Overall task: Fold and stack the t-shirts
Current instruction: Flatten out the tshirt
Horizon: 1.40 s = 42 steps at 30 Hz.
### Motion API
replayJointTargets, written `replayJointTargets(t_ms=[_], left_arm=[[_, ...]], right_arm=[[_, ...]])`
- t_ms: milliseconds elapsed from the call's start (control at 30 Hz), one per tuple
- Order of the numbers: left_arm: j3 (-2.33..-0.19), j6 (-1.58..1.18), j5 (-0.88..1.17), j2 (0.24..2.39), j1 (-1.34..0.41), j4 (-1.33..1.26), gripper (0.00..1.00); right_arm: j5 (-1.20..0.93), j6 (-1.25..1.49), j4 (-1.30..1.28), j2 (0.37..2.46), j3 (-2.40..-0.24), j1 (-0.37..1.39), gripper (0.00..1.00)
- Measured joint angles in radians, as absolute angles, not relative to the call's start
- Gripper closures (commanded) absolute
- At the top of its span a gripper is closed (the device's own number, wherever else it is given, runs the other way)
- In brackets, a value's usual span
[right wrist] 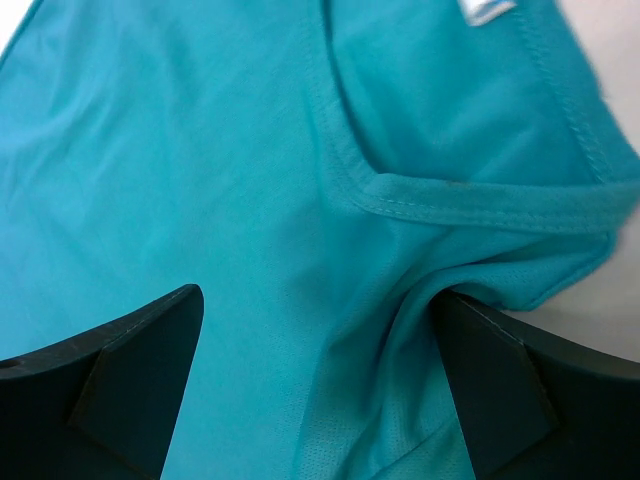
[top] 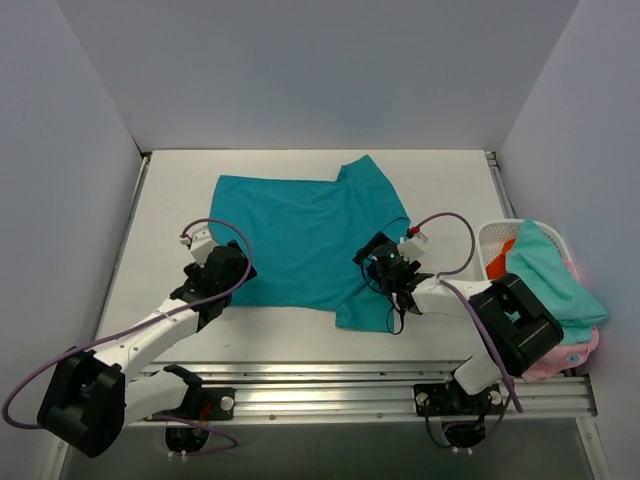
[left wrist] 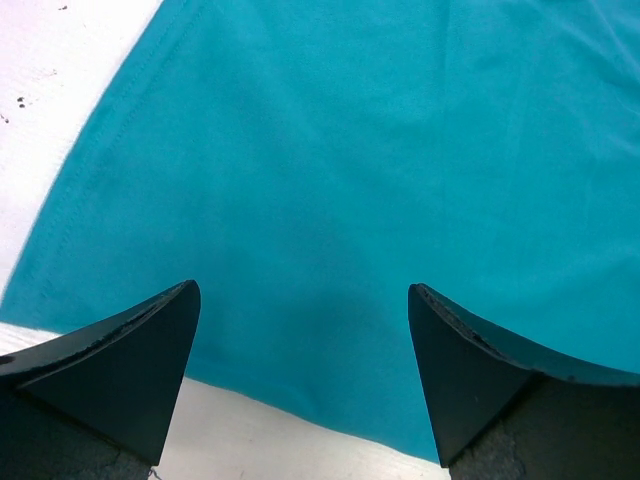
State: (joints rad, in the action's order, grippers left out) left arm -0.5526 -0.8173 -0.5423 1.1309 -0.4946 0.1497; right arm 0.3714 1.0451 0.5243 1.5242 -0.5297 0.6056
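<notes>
Teal t-shirt (top: 300,235) lies spread flat on the table (top: 170,200), set sideways between the two claws: hem end under the left claw (top: 236,268), neck end under the right claw (top: 388,265). One sleeve points away beyond the right claw, the other lies on its near side. Left claw: jaws wide apart, nothing between them. In its wrist view smooth cloth fills the space ahead, and the shirt's edge (left wrist: 300,415) crosses just behind the fingertips, with bare table nearer the wrist. Right claw: also wide apart, gripping nothing, the neckband (right wrist: 480,200) just ahead of its right fingertip. A raised wrinkle (right wrist: 420,300) sits close beside its right finger, and the label (right wrist: 485,10) shows far ahead. Judgement: one claw at each end suggests a two-point pinch is being lined up so the shirt can be lifted evenly for a fold; the jaws stand wide to take in a hem or band. The wrinkle at the neck may get caught double. Basket (top: 492,240) sits just outboard of the right claw and holds the pale aqua shirt (top: 550,280), pink shirt (top: 565,355) and orange-red shirt (top: 505,250), unfolded; no stack begun
</notes>
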Motion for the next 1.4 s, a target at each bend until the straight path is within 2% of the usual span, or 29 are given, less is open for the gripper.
replayJointTargets(t_ms=[233, 433, 600, 767, 867, 900, 933, 1067, 1200, 1400], left_arm=[[-0.553, -0.807, -0.509, 1.132, -0.482, 0.127, 0.06], [-0.557, -0.802, -0.495, 1.119, -0.482, 0.13, 0.06], [-0.557, -0.801, -0.498, 1.058, -0.482, 0.134, 0.06], [-0.557, -0.8, -0.501, 1.0, -0.482, 0.163, 0.06], [-0.557, -0.802, -0.499, 0.96, -0.482, 0.189, 0.06], [-0.557, -0.805, -0.498, 0.949, -0.482, 0.199, 0.06], [-0.557, -0.809, -0.495, 0.936, -0.483, 0.209, 0.06], [-0.556, -0.83, -0.482, 0.911, -0.484, 0.261, 0.06], [-0.525, -0.853, -0.451, 0.901, -0.487, 0.292, 0.06], [-0.435, -0.884, -0.41, 0.834, -0.496, 0.336, 0.06]], right_arm=[[0.323, 1.019, 0.542, 1.571, -0.575, 0.448, 0.06], [0.319, 0.998, 0.472, 1.572, -0.614, 0.45, 0.06], [0.389, 1.005, 0.249, 1.431, -0.605, 0.551, 0.05], [0.514, 1.053, 0.001, 1.169, -0.615, 0.67, 0.04], [0.606, 1.11, -0.151, 0.998, -0.618, 0.728, 0.09], [0.624, 1.124, -0.189, 0.947, -0.617, 0.75, 0.14], [0.638, 1.134, -0.223, 0.901, -0.614, 0.767, 0.16], [0.605, 1.176, -0.279, 0.764, -0.556, 0.807, 0.14], [0.524, 1.236, -0.299, 0.792, -0.454, 0.857, 0.14], [0.47, 1.407, -0.321, 0.864, -0.313, 1.105, 0.14]])
